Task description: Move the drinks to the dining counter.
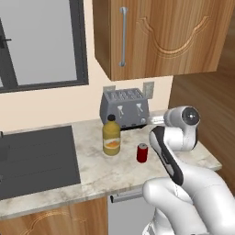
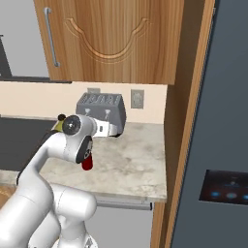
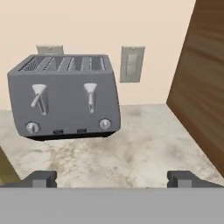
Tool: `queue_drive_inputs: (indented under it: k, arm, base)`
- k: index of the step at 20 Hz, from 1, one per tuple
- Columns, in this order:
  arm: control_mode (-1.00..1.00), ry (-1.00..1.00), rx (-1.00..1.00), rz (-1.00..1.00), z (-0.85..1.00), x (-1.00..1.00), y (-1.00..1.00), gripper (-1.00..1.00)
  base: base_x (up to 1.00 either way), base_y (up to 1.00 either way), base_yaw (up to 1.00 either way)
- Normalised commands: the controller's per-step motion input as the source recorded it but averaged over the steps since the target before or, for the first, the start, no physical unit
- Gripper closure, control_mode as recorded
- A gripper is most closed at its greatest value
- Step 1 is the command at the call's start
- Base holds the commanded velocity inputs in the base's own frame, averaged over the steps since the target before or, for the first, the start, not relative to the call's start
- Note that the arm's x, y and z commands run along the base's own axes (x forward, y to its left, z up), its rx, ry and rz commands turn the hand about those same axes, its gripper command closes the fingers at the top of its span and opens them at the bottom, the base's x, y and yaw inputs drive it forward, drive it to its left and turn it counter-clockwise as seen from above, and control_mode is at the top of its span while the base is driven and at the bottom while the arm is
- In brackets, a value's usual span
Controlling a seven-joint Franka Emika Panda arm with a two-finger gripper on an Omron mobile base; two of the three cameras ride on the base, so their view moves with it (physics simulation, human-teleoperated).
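**Two drinks stand on the worktop, gripper spread and empty**

The orange-juice bottle [image 1: 111, 136] stands upright on the marble worktop [image 1: 105, 172], just in front of the grey toaster [image 1: 125, 108]. It has a black cap and is filled nearly to the shoulder with yellow-orange juice, with a label around its lower half. To its right, near but apart from it, the small red can [image 1: 142, 153] also stands upright; whether its top is sealed is too small to tell. In the right base view the can [image 2: 87, 162] shows partly behind the arm, and only the bottle's cap and shoulder [image 2: 60, 120] peek out beside the arm's upper joint.

The black sink [image 1: 36, 160] is set into the worktop to the left of the bottle; nothing can be made out lying in its basin. Above the toaster hangs a wooden wall cabinet [image 1: 165, 36] with its door closed.

The gripper [image 3: 113, 178] hovers above the worktop with its two dark fingertips [image 3: 42, 178] spread wide and nothing between them. It faces the toaster [image 3: 65, 96], whose four top slots show nothing sticking out and whose two levers sit up. In the left base view the arm's hand end reaches toward the toaster's right side, above and behind the can. A sliver of yellow-brown at the left edge of the hand view may be the bottle, though that is not certain.
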Motion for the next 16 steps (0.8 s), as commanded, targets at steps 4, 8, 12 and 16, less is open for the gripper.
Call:
queue_drive_inputs:
  k: [4,8,12,16]
  arm:
    - [-1.0,0.4,0.0,0.04,0.0,-0.06,0.24,-1.0]
    - [-1.0,0.43,0.13,0.08,0.0,0.11,0.19,-1.0]
    - [-1.0,0.25,0.06,0.08,0.0,0.07,0.04,-1.0]
    - [-1.0,0.0,0.0,0.0,-0.08,0.0,0.03,-1.0]
  base:
    - [0.0,0.0,0.0]
    - [0.0,0.0,0.0]
    - [0.0,0.0,0.0]
    - [0.0,0.0,0.0]
